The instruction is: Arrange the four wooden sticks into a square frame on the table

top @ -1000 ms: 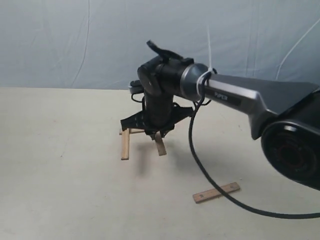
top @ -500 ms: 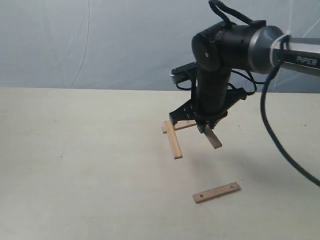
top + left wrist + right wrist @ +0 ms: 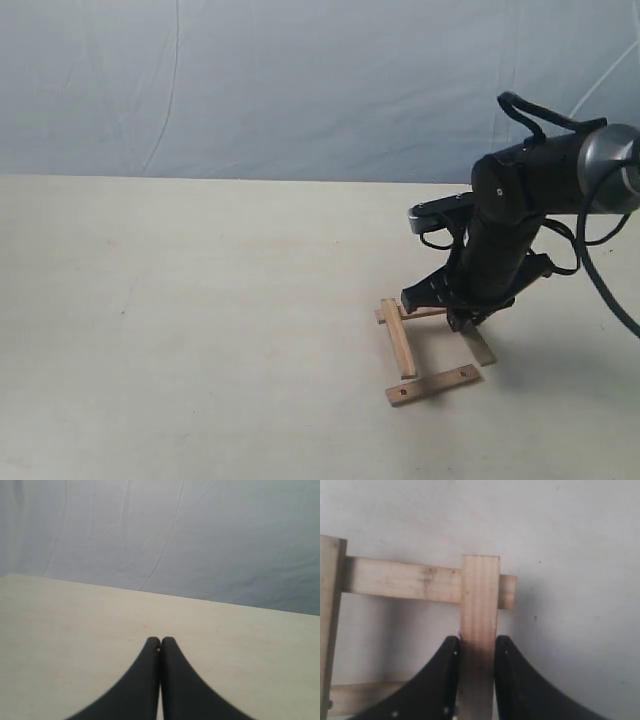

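Observation:
My right gripper (image 3: 466, 324) is shut on one wooden stick (image 3: 481, 348), which the right wrist view shows pinched between the jaws (image 3: 480, 630). That stick is joined to a far cross stick (image 3: 405, 579) and a parallel side stick (image 3: 398, 338), forming a U. A fourth stick (image 3: 433, 384), with dark holes near its ends, lies on the table (image 3: 150, 330) across the U's open near side, so the four outline a square. Whether the U touches it I cannot tell. My left gripper (image 3: 160, 643) is shut with nothing in it above bare table; the exterior view does not show it.
A blue-grey cloth backdrop (image 3: 250, 80) hangs behind the table's far edge. The right arm's black cable (image 3: 605, 290) loops down at the right side. Pale table surface stretches to the left of the sticks.
My right gripper has carried the three joined sticks from the table's middle to the right and nearer, down to the holed stick. The holed stick has not moved.

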Available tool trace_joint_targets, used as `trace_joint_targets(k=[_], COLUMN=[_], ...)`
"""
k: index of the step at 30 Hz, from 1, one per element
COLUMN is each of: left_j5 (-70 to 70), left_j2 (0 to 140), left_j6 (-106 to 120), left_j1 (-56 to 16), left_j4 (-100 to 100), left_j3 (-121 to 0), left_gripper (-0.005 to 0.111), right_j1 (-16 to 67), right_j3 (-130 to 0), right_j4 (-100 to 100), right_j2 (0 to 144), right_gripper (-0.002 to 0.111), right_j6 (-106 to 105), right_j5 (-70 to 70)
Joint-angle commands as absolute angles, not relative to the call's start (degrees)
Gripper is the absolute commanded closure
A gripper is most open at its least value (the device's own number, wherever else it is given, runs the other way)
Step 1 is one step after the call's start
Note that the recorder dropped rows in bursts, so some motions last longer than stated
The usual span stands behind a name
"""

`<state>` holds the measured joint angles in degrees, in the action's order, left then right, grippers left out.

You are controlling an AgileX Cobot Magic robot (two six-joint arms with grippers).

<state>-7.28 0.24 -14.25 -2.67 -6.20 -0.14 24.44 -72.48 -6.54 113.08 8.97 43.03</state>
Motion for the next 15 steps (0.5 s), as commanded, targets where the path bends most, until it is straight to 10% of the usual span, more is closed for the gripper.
trace_joint_targets(k=[1, 15], left_j5=[-7.31, -7.31], left_j2=[0.00, 0.00], left_j6=[-14.33, -14.33], left_j1=[-2.53, -2.53], left_j4=[-6.34, -6.34], left_j3=[0.00, 0.00], left_gripper=[0.107, 0.107], right_j1=[23.98, 23.98], right_j3=[-70.20, -65.29], right_j4=[-5.84, -2.85], right_j2=[112.30, 112.72], right_gripper=[0.109, 0.109], right_j6=[8.15, 8.15], right_j5=[39.23, 30.56])
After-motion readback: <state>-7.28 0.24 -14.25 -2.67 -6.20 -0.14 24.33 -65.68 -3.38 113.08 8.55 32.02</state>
